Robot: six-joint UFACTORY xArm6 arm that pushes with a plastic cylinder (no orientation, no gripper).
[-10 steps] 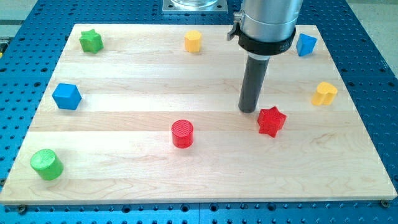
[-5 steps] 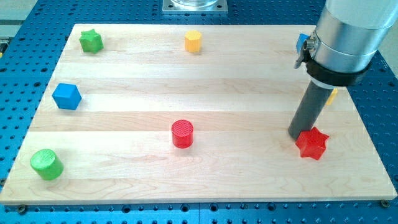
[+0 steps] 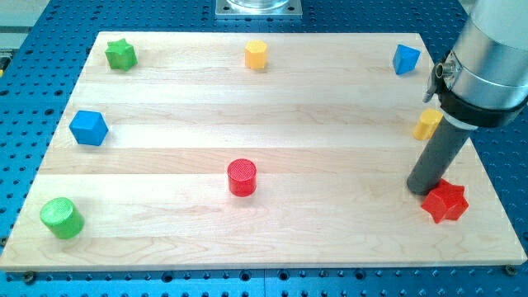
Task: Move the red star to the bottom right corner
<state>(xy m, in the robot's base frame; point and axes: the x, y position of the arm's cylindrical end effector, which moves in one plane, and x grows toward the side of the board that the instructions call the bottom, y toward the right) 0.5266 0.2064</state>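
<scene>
Touching red star (image 3: 445,203) upper-left edge: my tip (image 3: 421,190) | no fingers, rod only, holds nothing | yellow block (image 3: 426,124) partly hidden behind rod, shape unclear

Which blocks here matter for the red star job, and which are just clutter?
In play:
- red star, near the board's bottom right
- my tip, touching the star's upper left side

Lying about:
- red cylinder
- green cylinder
- green star
- left blue block
- top-right blue block
- top yellow block
- right yellow block, partly hidden by the arm
</scene>
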